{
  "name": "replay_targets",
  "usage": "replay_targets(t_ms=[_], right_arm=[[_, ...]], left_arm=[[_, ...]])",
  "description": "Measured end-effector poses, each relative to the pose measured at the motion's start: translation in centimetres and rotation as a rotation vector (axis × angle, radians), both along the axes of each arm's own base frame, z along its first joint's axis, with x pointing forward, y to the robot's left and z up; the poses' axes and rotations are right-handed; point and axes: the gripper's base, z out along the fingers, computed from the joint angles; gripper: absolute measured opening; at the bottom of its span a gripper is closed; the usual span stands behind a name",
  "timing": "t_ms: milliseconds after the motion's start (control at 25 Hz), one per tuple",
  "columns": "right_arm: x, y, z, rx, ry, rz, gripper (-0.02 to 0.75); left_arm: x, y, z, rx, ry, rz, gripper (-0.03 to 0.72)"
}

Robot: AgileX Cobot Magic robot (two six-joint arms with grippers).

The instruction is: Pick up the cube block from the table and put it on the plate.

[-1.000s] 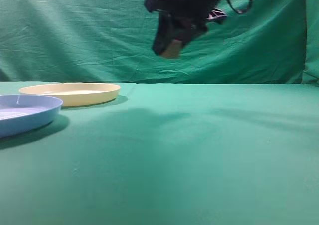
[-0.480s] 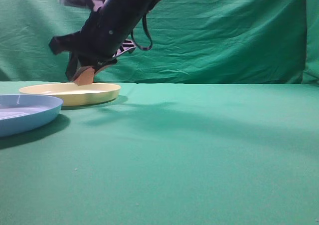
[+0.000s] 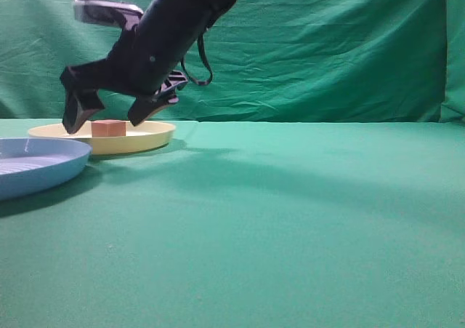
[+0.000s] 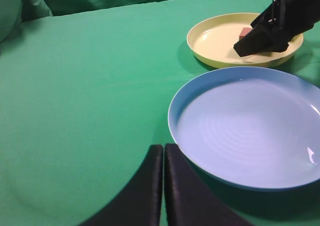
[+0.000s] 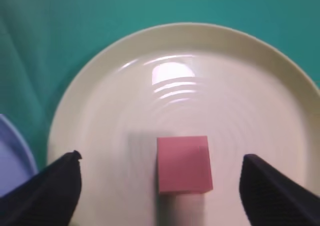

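The cube block (image 3: 109, 128) lies on the pale yellow plate (image 3: 149, 133) at the far left of the green table (image 3: 290, 212). It also shows in the right wrist view (image 5: 183, 164) on the plate (image 5: 190, 80), and in the left wrist view (image 4: 245, 33). My right gripper (image 3: 105, 117) hangs open just above the cube, its fingers (image 5: 57, 186) well apart on either side, not touching it. My left gripper (image 4: 163, 181) is shut and empty, low over the cloth beside the blue plate.
A light blue ridged plate (image 3: 65, 164) sits in front of the yellow plate at the left edge; it also shows in the left wrist view (image 4: 200, 136). A green cloth backdrop (image 3: 327, 52) hangs behind the table.
My right gripper carried the cube left and down to the yellow plate, then opened. The cube now rests on the plate, free of the fingers.
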Motion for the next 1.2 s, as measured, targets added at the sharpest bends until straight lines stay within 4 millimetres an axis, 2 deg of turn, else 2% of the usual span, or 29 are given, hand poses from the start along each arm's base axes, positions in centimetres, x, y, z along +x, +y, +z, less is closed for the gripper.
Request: replay_targets(t_ms=[80, 200, 280, 400, 560, 680, 760, 880, 1040, 1200], right_arm=[[-0.5, -0.9, 3.5, -0.004, 0.007, 0.021, 0.523], [-1.6, -3.4, 9.6, -0.009, 0.059, 0.011, 0.235], [-2.3, -5.7, 13.2, -0.018, 0.098, -0.035, 0.089], [-3.4, -9.3, 17.6, -0.035, 0.141, -0.121, 0.000], [-5.9, -13.0, 22.8, -0.039, 0.144, -0.167, 0.000], [-8.9, -15.2, 26.5, -0.028, 0.093, -0.175, 0.000], [-11.0, -16.5, 27.9, -0.013, 0.071, -0.181, 0.000], [-14.2, -18.8, 28.7, 0.019, 0.033, -0.197, 0.000], [-18.8, -21.8, 28.1, 0.086, -0.029, -0.233, 0.000], [-23.3, -24.8, 26.5, 0.109, -0.048, -0.249, 0.000]], left_arm=[[0.0, 0.0, 0.0, 0.000, 0.000, 0.000, 0.000], [0.0, 0.0, 0.0, 0.000, 0.000, 0.000, 0.000], [0.0, 0.0, 0.0, 0.000, 0.000, 0.000, 0.000], [0.0, 0.0, 0.0, 0.000, 0.000, 0.000, 0.000], [0.0, 0.0, 0.0, 0.000, 0.000, 0.000, 0.000], [0.0, 0.0, 0.0, 0.000, 0.000, 0.000, 0.000], [0.0, 0.0, 0.0, 0.000, 0.000, 0.000, 0.000], [0.0, 0.0, 0.0, 0.000, 0.000, 0.000, 0.000], [0.0, 0.0, 0.0, 0.000, 0.000, 0.000, 0.000], [0.0, 0.0, 0.0, 0.000, 0.000, 0.000, 0.000]])
